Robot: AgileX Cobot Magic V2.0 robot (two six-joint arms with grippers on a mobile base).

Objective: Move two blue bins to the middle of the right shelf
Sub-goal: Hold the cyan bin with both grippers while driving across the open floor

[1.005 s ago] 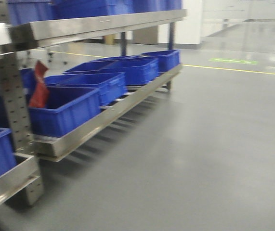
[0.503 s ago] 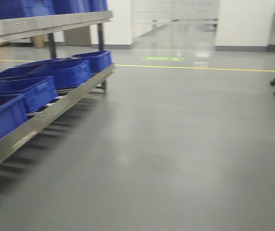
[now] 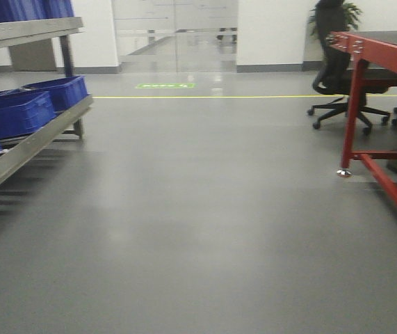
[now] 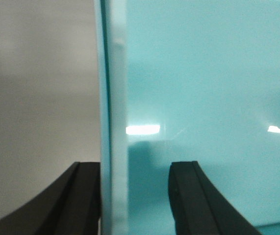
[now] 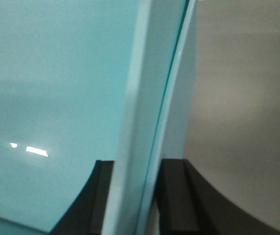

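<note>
Seemingly nested pale blue bins (image 4: 203, 73), left jaws clamping one wall, right jaws another.

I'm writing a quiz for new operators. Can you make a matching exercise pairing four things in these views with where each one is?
Things:
1. dark blue bins
2. red table
3. office chair
4. pale blue bin

Places:
A. clamped in the left gripper
B. right edge of the front view
C. on the low shelf at left
D. by the far wall, behind a table leg

Pairs: 1-C, 2-B, 3-D, 4-A
</note>
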